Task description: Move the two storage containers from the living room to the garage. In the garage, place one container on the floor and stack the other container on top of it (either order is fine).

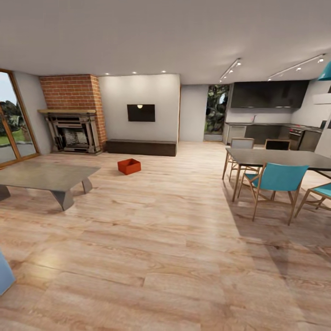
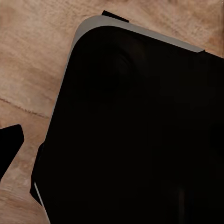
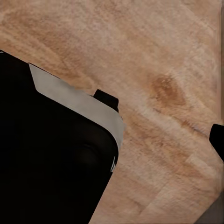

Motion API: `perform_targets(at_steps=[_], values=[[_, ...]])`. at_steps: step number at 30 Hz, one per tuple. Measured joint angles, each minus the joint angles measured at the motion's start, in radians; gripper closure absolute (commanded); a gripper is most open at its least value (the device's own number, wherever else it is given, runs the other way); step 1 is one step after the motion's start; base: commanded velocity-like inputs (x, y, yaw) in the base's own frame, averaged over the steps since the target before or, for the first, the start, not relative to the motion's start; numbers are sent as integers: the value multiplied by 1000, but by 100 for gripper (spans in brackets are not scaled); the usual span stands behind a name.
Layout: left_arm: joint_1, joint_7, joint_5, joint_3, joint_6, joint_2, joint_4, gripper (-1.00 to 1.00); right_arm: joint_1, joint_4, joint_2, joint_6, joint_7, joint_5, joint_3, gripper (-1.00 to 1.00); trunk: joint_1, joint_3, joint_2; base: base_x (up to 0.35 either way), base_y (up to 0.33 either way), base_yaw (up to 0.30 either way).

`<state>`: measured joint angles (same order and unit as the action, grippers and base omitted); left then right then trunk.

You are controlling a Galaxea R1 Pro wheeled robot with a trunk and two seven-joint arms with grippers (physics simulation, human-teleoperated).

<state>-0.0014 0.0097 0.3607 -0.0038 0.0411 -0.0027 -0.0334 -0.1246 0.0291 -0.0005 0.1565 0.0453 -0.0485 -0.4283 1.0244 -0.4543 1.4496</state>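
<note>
- Head view: one orange-red rectangular open-topped storage container (image 1: 129, 166) sits on the light wood plank floor (image 1: 174, 239) of the living room, well apart from the robot, in front of the long dark low cabinet (image 1: 141, 147).
- The container lies between the grey low coffee table (image 1: 46, 177) at the left and the dark dining table (image 1: 280, 158) at the right, touching neither.
- A red brick fireplace (image 1: 73, 115) stands left of the cabinet; a black wall-mounted screen (image 1: 141, 112) hangs above the cabinet.
- Turquoise chairs with wooden legs (image 1: 276, 184) surround the dining table; a dark kitchen unit (image 1: 271, 110) lines the far right wall.
- A glazed door with wooden frame (image 1: 11, 124) occupies the far left.
- Left wrist view: a black rounded robot body panel with a grey edge (image 2: 135, 130) over wood planks (image 2: 32, 56). Gripper state: cannot tell.
- Right wrist view: the same kind of black panel with a grey edge (image 3: 51, 154) above wood planks (image 3: 158, 60). Gripper state: cannot tell.
</note>
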Motion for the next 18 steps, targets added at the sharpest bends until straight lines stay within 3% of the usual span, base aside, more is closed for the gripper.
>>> perform_targets(at_steps=[18], values=[[0,0,0,-1,-1,0,2,-100,0,0,1,2,2,0,0,-100,0,0,0,325,0,0]])
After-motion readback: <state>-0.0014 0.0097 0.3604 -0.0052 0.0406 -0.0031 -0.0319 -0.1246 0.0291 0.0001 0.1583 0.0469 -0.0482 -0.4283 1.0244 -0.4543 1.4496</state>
